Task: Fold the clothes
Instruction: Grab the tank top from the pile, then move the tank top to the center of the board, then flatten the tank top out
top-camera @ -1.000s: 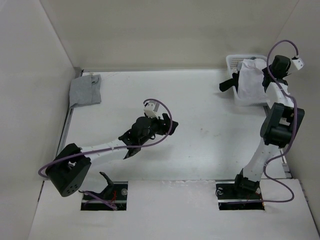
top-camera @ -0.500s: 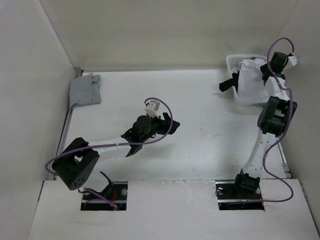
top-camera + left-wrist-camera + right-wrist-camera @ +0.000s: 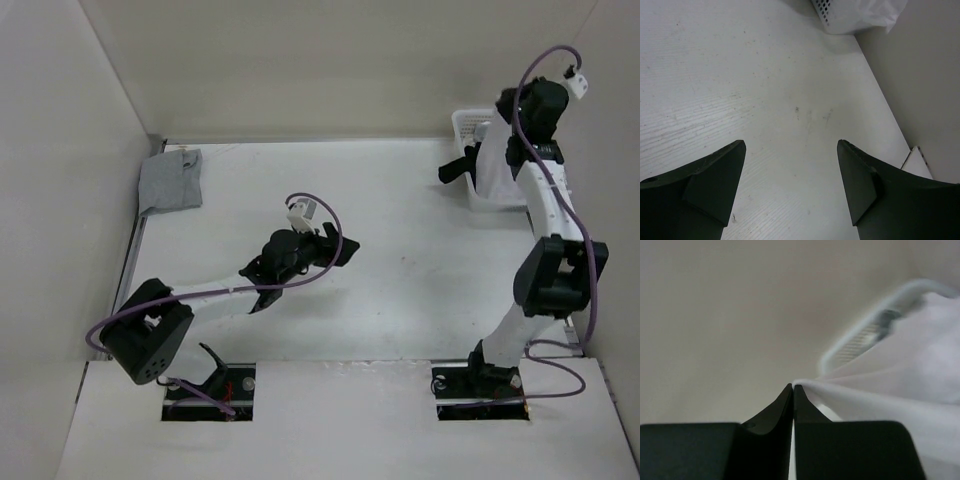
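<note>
The clothes, a thin white garment [image 3: 493,168], hang out of a white mesh basket [image 3: 462,122] at the table's back right. In the right wrist view my right gripper [image 3: 793,386] is shut on a pinched edge of the white fabric [image 3: 900,370], which stretches taut from the fingertips back toward the basket rim [image 3: 875,335]. In the top view the right gripper [image 3: 512,140] sits above the basket. My left gripper [image 3: 345,250] hovers over the middle of the table, open with only bare tabletop between its fingers [image 3: 791,145].
A small grey folded garment [image 3: 171,180] lies at the back left corner. A black piece of cloth [image 3: 457,168] hangs over the basket's left side. The left wrist view shows the basket [image 3: 832,15] and the right wall beyond it.
The right gripper has closed on the white fabric and the right arm has risen, drawing the cloth up from the basket. The left arm has barely shifted.
</note>
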You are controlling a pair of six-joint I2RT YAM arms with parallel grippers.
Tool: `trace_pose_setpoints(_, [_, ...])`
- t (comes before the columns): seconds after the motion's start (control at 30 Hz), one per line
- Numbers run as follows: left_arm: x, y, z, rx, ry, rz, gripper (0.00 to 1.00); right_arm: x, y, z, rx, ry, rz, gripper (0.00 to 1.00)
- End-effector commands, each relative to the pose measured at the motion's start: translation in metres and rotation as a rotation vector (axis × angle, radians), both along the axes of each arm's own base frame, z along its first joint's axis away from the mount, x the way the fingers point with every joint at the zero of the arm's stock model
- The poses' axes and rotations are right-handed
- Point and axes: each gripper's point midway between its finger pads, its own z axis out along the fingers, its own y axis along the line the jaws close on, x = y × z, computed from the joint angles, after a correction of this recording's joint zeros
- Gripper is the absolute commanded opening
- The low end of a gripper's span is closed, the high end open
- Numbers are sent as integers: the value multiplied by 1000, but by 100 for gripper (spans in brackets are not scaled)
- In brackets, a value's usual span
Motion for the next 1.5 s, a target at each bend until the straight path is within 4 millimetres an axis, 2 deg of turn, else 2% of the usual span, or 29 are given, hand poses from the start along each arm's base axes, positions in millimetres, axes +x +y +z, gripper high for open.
trace_pose_setpoints(0.0, [0, 6, 44, -93, -88, 6, 73, -46, 96, 144, -50, -318, 212, 4])
trace_pose_setpoints(0.03, [1, 9, 48, -97, -92, 14, 73, -60, 123, 154, -47, -325, 266, 3])
trace_pose_setpoints(0.1, [4, 21, 55, -107, -93, 46, 73, -88, 174, 154, -50, -304, 363, 3])
trace_pose_setpoints(0.17, [8, 34, 58, -114, -85, 86, 73, -119, 223, 139, -40, -267, 451, 4])
trace_pose_setpoints(0.23, [14, 56, 58, -122, -63, 156, 72, -149, 269, 108, -12, -219, 529, 4])
trace_pose_setpoints(0.3, [18, 84, 55, -135, -36, 236, 73, -184, 325, 52, 35, -125, 619, 6])
trace_pose_setpoints(0.37, [21, 113, 49, -149, -7, 320, 73, -213, 367, 5, 76, -41, 691, 6])
trace_pose_setpoints(0.4, [21, 129, 44, -153, 10, 366, 73, -243, 405, -41, 129, 42, 753, 6])
trace_pose_setpoints(0.43, [22, 143, 39, -151, 20, 406, 73, -256, 419, -60, 152, 79, 779, 6])
trace_pose_setpoints(0.47, [22, 155, 33, -147, 33, 443, 73, -279, 442, -88, 175, 141, 827, 6])
trace_pose_setpoints(0.5, [23, 172, 24, -138, 50, 495, 73, -310, 469, -121, 204, 222, 888, 7])
trace_pose_setpoints(0.53, [22, 178, 20, -132, 59, 517, 73, -332, 487, -137, 210, 267, 939, 13])
trace_pose_setpoints(0.57, [23, 190, 13, -113, 75, 557, 73, -358, 504, -154, 189, 319, 1004, 23])
trace_pose_setpoints(0.6, [23, 197, 6, -93, 90, 579, 72, -374, 512, -159, 171, 337, 1048, 31])
trace_pose_setpoints(0.63, [23, 200, -1, -71, 107, 594, 72, -387, 515, -160, 160, 342, 1078, 42])
trace_pose_setpoints(0.7, [22, 202, -12, -25, 128, 604, 70, -398, 508, -154, 134, 324, 1100, 52])
trace_pose_setpoints(0.77, [20, 199, -24, 44, 142, 591, 68, -383, 470, -150, 105, 277, 1002, 55])
trace_pose_setpoints(0.8, [17, 197, -30, 78, 151, 585, 67, -373, 450, -152, 98, 269, 945, 50])
trace_pose_setpoints(0.87, [10, 188, -44, 156, 169, 553, 60, -346, 400, -166, 72, 290, 807, 25])
trace_pose_setpoints(0.9, [5, 181, -48, 191, 172, 520, 56, -338, 381, -175, 67, 313, 757, 16])
trace_pose_setpoints(0.93, [-4, 167, -55, 251, 177, 456, 50, -331, 354, -186, 60, 355, 695, 12])
trace_pose_setpoints(0.97, [-21, 148, -63, 326, 183, 370, 46, -331, 326, -197, 50, 395, 630, 14])
trace_pose_setpoints(1.0, [-27, 144, -67, 352, 189, 348, 46, -333, 314, -203, 51, 412, 600, 20])
trace_pose_setpoints(1.03, [-38, 141, -74, 402, 209, 328, 46, -338, 303, -208, 63, 419, 570, 30])
trace_pose_setpoints(1.07, [-53, 145, -86, 458, 248, 336, 50, -350, 289, -217, 85, 435, 537, 36])
trace_pose_setpoints(1.13, [-63, 145, -92, 455, 290, 347, 54, -362, 277, -229, 111, 462, 504, 39])
trace_pose_setpoints(1.2, [-74, 132, -98, 408, 326, 318, 57, -373, 265, -242, 143, 502, 461, 41])
trace_pose_setpoints(1.3, [-70, 120, -98, 396, 311, 295, 59, -382, 255, -256, 160, 545, 421, 49])
trace_pose_setpoints(1.47, [-54, 100, -107, 426, 279, 244, 61, -378, 256, -260, 153, 545, 410, 57])
